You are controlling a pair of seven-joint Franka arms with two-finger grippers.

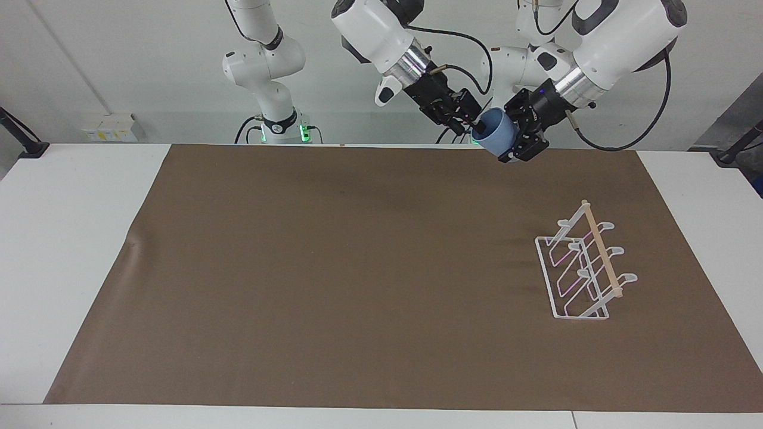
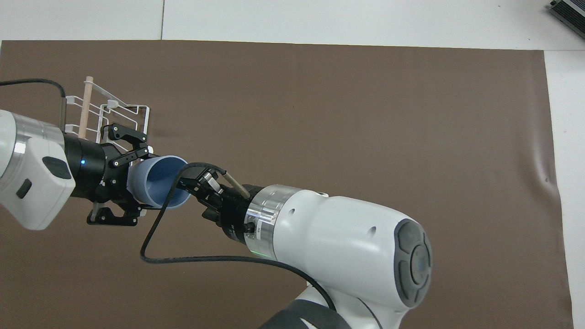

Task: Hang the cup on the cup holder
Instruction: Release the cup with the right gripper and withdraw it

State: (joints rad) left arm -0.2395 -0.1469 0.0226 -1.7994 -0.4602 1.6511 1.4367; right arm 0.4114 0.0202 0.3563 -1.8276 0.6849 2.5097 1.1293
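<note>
A light-blue cup (image 1: 493,132) (image 2: 155,183) hangs in the air on its side, above the mat. My left gripper (image 1: 508,134) (image 2: 139,180) is shut around its base end. The cup's mouth faces my right gripper (image 1: 471,122) (image 2: 189,185), which stands open there, one fingertip still at the rim. The white wire cup holder (image 1: 581,268) (image 2: 109,114) with its wooden dowel (image 1: 601,250) stands on the mat toward the left arm's end. It carries nothing, and in the overhead view the left arm partly covers it.
A brown mat (image 1: 334,286) (image 2: 365,114) covers most of the white table (image 1: 71,250). A crease (image 1: 136,244) shows at the mat's edge toward the right arm's end. Both arms meet high over the mat.
</note>
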